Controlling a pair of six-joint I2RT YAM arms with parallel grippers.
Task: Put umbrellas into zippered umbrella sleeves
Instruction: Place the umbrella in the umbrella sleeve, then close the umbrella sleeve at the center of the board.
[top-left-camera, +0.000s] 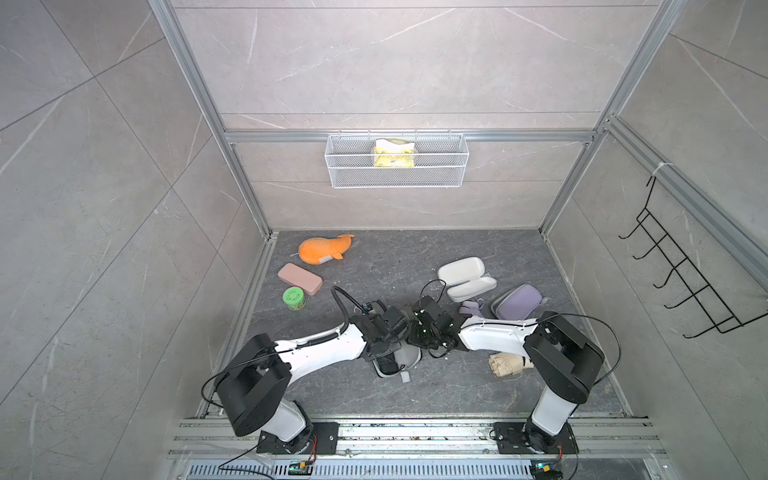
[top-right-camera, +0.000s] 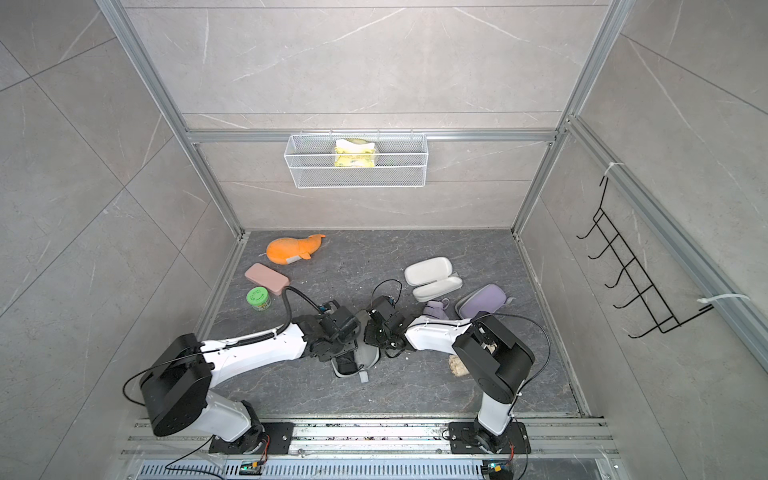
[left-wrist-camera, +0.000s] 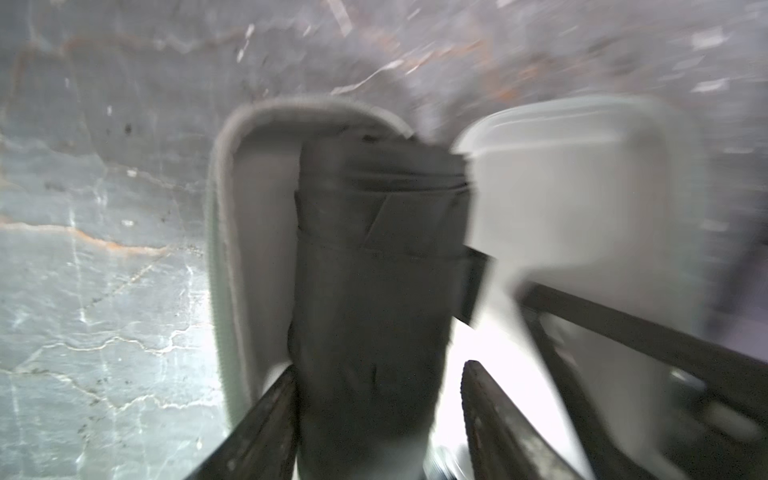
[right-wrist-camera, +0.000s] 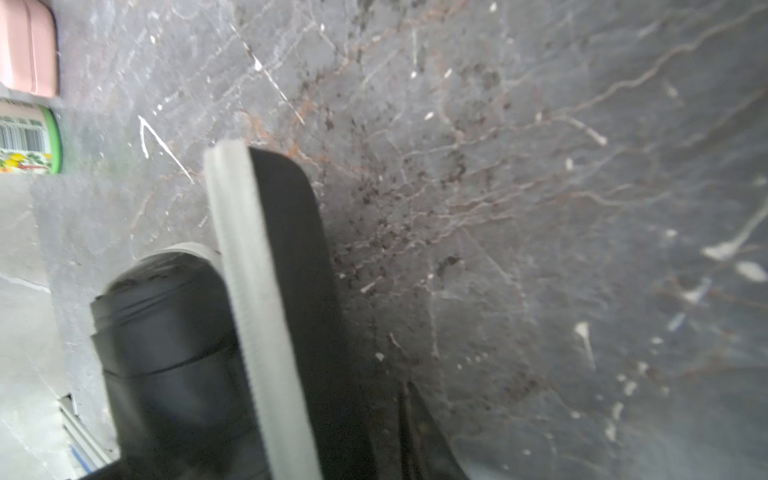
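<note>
Straddling the black umbrella (left-wrist-camera: 374, 257) that lies in the grey-lined half of the black sleeve (left-wrist-camera: 259, 232), the left tool (left-wrist-camera: 378, 368) stands parted, one finger clear, while the right tool (top-left-camera: 417, 336), slightly parted, sits beside the upright lid (right-wrist-camera: 286, 257), probably keeping it from closing.

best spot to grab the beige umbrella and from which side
Probably the exposed folded-fabric body of the beige umbrella, from above, with the jaws spanning its short width. It lies flat on the floor as a stubby bundle, so its long sides are free. Its other end hides under the right arm's elbow, so the handle cannot be judged.
</note>
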